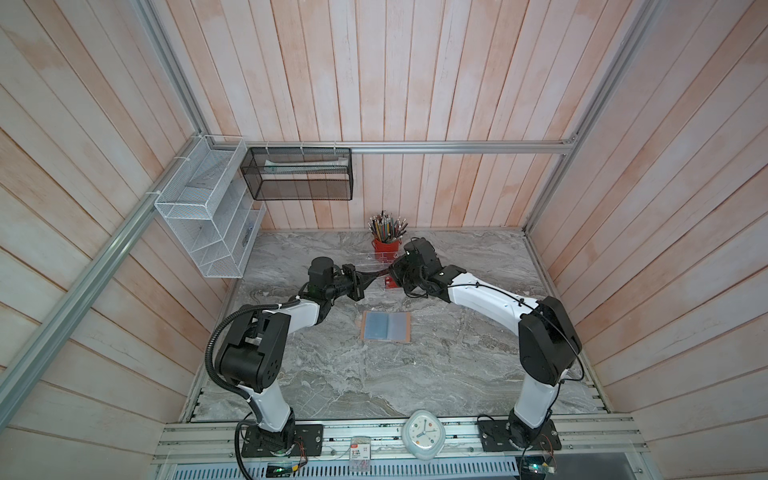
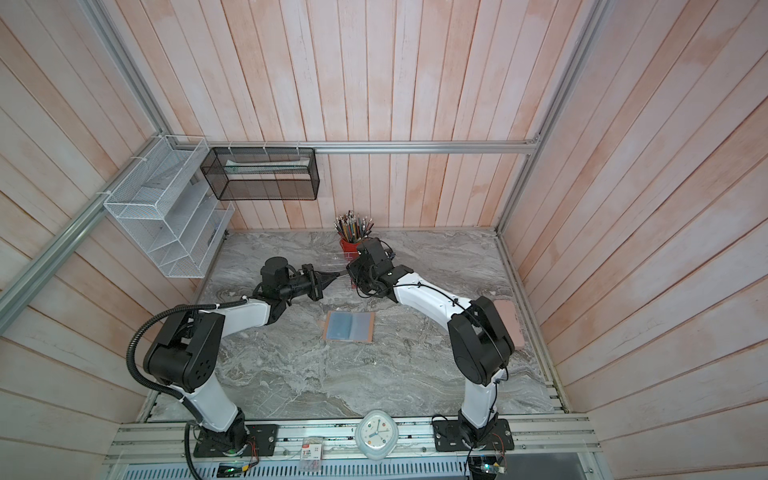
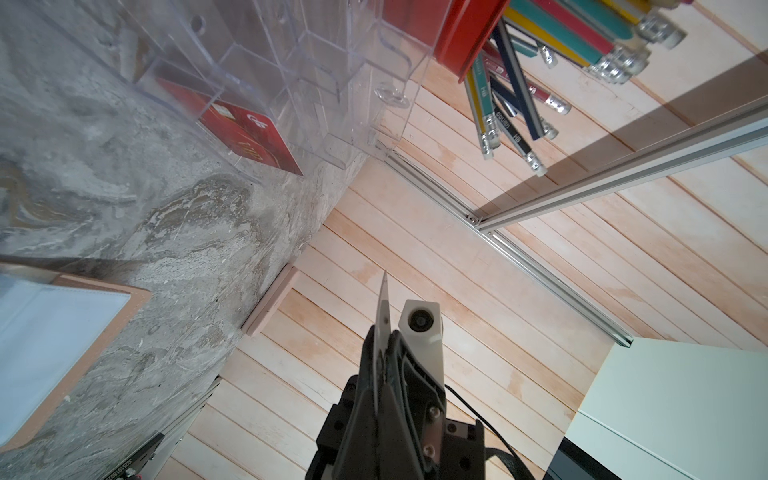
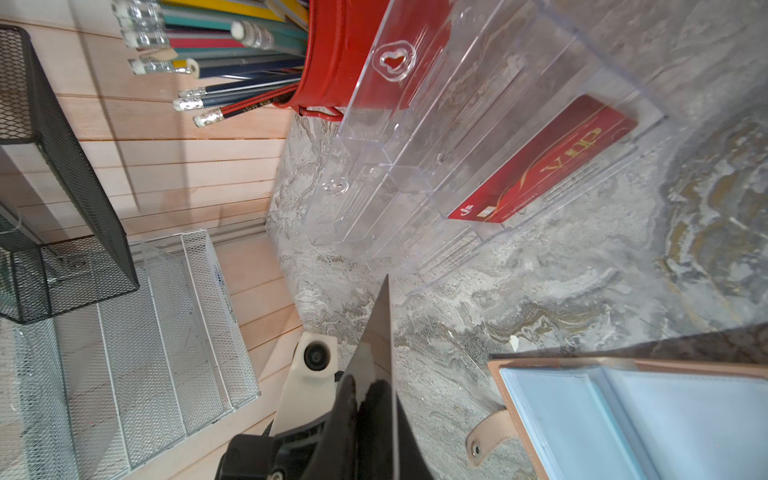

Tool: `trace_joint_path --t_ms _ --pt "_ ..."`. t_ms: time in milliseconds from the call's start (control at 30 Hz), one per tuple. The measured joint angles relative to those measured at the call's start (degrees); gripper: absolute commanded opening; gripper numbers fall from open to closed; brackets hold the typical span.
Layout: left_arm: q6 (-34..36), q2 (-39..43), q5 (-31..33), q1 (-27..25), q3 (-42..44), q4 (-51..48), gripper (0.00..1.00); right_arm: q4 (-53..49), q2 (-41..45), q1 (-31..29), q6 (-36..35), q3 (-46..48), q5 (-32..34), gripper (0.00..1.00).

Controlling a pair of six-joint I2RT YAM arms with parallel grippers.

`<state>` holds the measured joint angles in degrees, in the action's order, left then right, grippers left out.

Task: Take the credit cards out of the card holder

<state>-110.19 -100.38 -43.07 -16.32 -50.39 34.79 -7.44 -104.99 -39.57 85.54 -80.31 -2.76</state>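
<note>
The card holder [image 1: 386, 327] lies open and flat mid-table, tan-pink with pale blue sleeves that look empty; it also shows in the right wrist view [image 4: 623, 415]. Above and behind it both grippers meet over the table on one black credit card [image 4: 380, 328], which shows nearly edge-on. My left gripper [image 1: 371, 277] is shut on one end of the card [image 3: 382, 307]. My right gripper [image 1: 392, 272] is still closing its jaws around the other end. A red credit card [image 4: 544, 162] marked VIP stands in the lowest tier of the clear acrylic rack [image 4: 415, 137].
A red cup of pencils [image 1: 384, 245] stands right behind the acrylic rack, close to the right wrist. A black mesh basket [image 1: 297, 174] and a white wire rack [image 1: 208, 216] hang on the back-left walls. A pink block [image 2: 509, 324] leans at the table's right edge. A clock [image 1: 423, 432] sits on the front rail.
</note>
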Motion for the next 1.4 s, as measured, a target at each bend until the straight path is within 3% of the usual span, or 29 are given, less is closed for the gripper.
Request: trace_joint_path --t_ms 367,600,767,833,900,933,1133,1300,1400 --pt "0.24 -0.02 0.33 -0.28 0.0 -0.24 0.0 0.72 0.0 0.13 0.26 0.0 -0.15 0.02" --pt "1.31 -0.02 0.66 -0.37 0.0 -1.01 0.2 1.36 0.0 0.13 0.44 0.0 -0.17 0.0" --pt "2.69 -0.02 1.49 -0.35 0.0 -1.55 0.28 1.18 0.0 0.13 0.46 0.0 -0.15 0.0" --pt "3.74 -0.02 1.57 -0.24 0.0 -2.56 0.4 0.9 0.0 0.15 0.46 0.0 -0.13 0.0" --pt "5.01 0.02 1.84 -0.04 -0.09 -4.0 0.44 0.66 0.0 0.26 0.48 0.0 -0.13 0.0" --pt "5.79 0.11 1.95 0.17 -0.13 -4.96 0.55 0.37 0.0 0.31 0.48 0.0 -0.11 0.0" --pt "9.51 2.38 2.62 2.43 -0.2 -9.16 0.59 -1.31 -0.02 0.52 0.52 -0.57 -0.04 0.0" --pt "11.45 3.48 2.86 3.3 -0.28 -10.54 0.99 -2.75 -0.26 0.94 1.11 -1.97 0.46 0.0" --pt "13.22 4.15 3.04 3.56 -0.46 -12.59 1.0 -4.59 -1.11 1.2 1.75 -3.5 1.05 0.0"
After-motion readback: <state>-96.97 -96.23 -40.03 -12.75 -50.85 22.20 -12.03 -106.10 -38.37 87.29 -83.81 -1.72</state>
